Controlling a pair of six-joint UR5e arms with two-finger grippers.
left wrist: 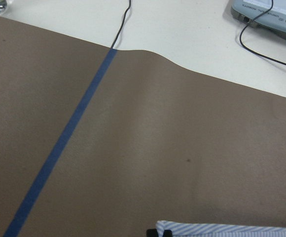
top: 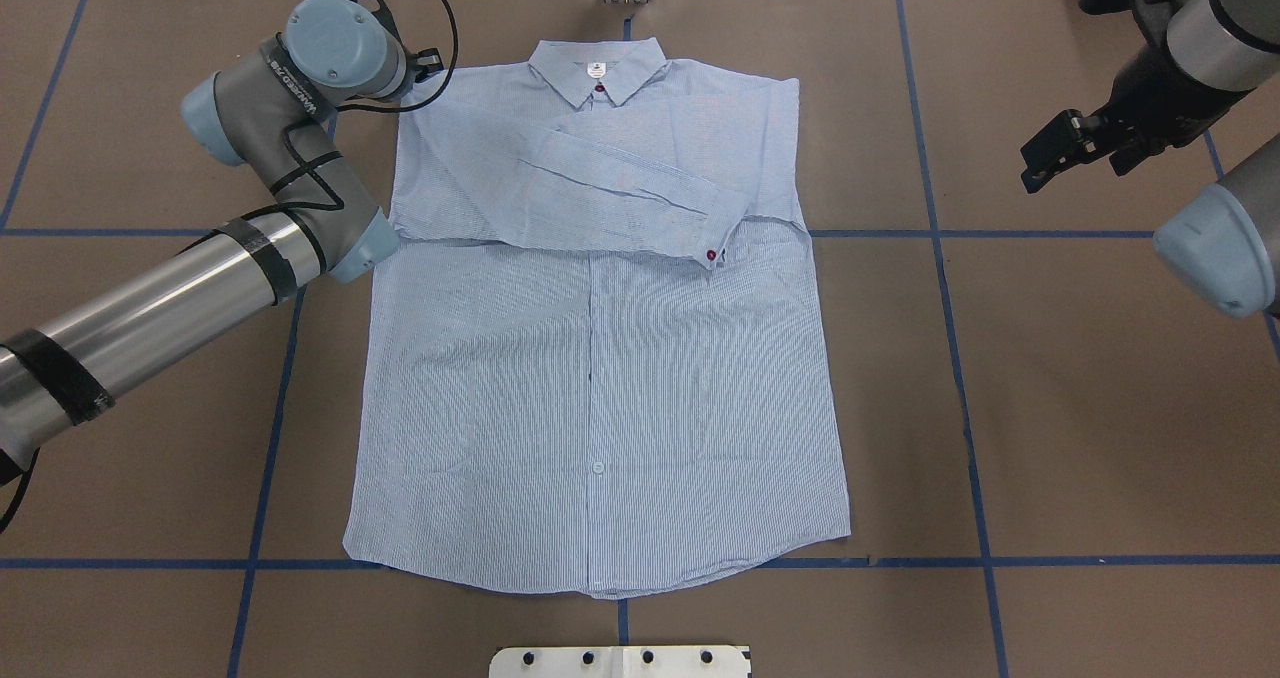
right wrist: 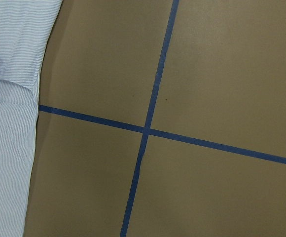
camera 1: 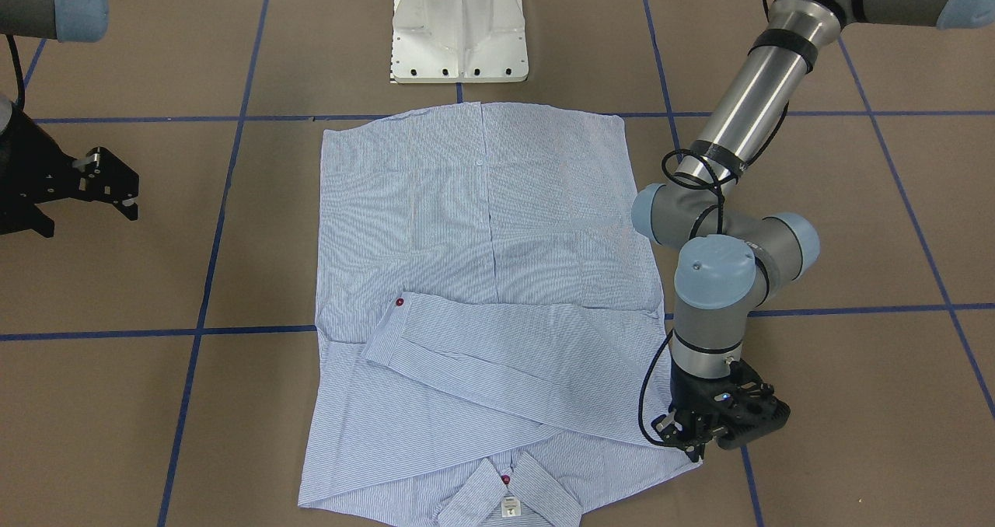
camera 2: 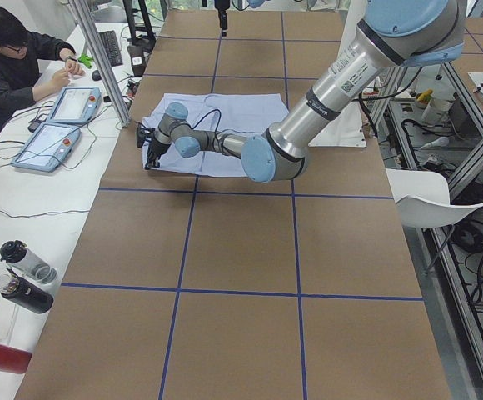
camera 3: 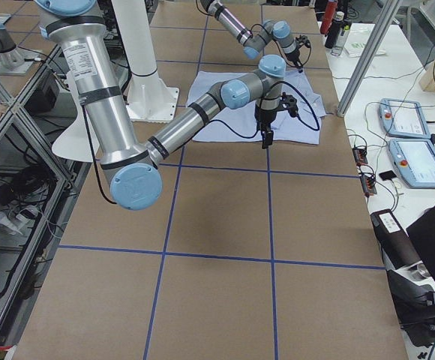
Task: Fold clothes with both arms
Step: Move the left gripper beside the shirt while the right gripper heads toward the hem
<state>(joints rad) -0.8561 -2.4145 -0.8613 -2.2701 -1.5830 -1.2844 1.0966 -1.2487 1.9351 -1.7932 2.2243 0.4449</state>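
Left gripper (camera 1: pixel 694 443) is clamped on the shirt's (camera 1: pixel 482 224) shoulder edge. Right gripper (camera 1: pixel 92 214) is open, well apart over the table (camera 1: pixel 855 403).

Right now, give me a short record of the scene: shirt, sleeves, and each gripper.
shirt: flat on the table, buttoned front up, collar away from the base
sleeves: folded across the chest, red-buttoned cuff on top
left gripper: low at the shirt's shoulder corner; grip unclear
right gripper: open, clear of the shirt, over bare table
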